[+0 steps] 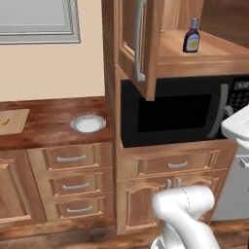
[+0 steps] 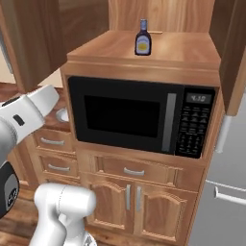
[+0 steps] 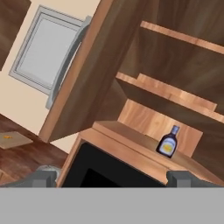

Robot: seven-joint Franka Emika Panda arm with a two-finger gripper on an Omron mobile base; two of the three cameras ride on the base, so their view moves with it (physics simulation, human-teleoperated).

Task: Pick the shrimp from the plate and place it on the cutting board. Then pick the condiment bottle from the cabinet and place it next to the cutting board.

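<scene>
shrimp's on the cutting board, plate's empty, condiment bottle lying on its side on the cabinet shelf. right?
Not quite: the condiment bottle stands upright on the cabinet shelf, as the right base view shows. The shrimp is on the cutting board, and the plate is empty.

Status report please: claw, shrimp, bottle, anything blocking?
Claw open, empty, aimed at the cabinet shelf. Shrimp already on cutting board; plate bare. Condiment bottle upright on open cabinet shelf above the microwave. Path to bottle looks clear.

The dark wooden surface (image 1: 53, 119) carries the plate (image 1: 88, 123) near its right end and the cutting board (image 1: 11, 121) at its left edge, shrimp (image 1: 5, 122) on it. The condiment bottle (image 1: 191, 36) stands upright on the cabinet (image 1: 146, 48) shelf (image 1: 214, 51).
</scene>
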